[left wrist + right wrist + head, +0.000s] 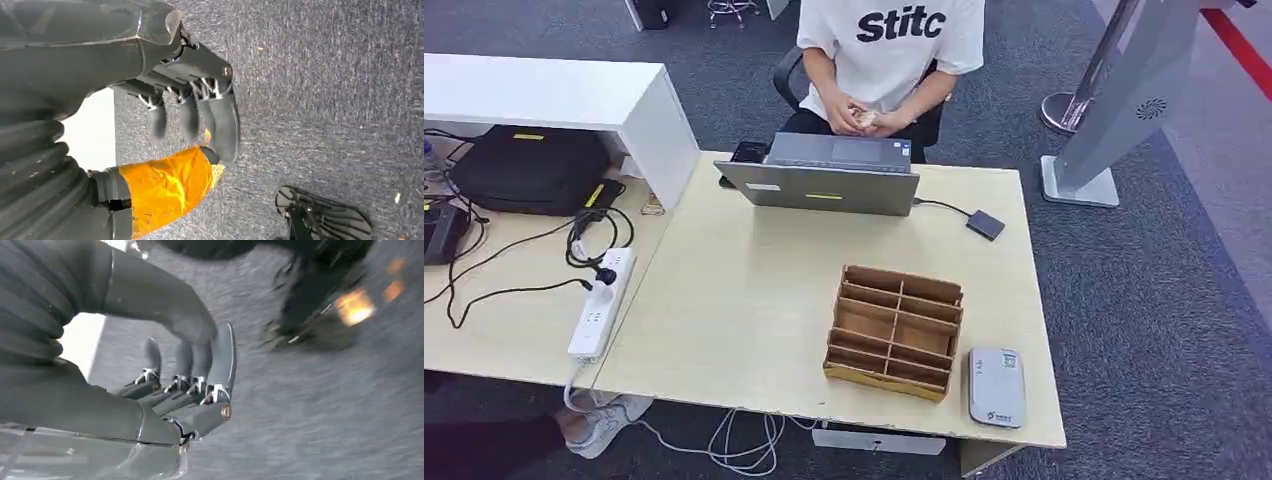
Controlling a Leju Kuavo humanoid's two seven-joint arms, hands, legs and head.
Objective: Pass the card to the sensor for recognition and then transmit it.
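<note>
A light wooden desk (744,300) stands in front of the robot. Near its front right corner sits a wooden organizer (894,332) with open compartments, and just beside it, right at the front right corner, lies a flat grey sensor (996,386). Along the far edge a grey laptop (824,175) stands open with its back to the robot; a cable runs from it to a small dark box (985,224) near the far right edge. A dark phone (748,152) lies beside the laptop at the far edge.

Behind the far edge sits a person (889,60) in a white T-shirt, both hands together in the lap, holding something small that may be the card (864,119); it is too small to tell for sure.

To the left a second desk carries a white power strip (602,302), black cables, and a black bag (532,168) under a white shelf (544,95). A grey stand (1124,100) rises from the carpet on the right.

The left hand (195,117) hangs over the grey carpet (325,90), its dark fingers (225,130) curled, the index fingertip close to the thumb, which is wrapped in orange tape (165,187); it holds nothing. The right hand (187,370) also hangs over the carpet, its fingers (222,360) curled close to the thumb, with nothing in it.
</note>
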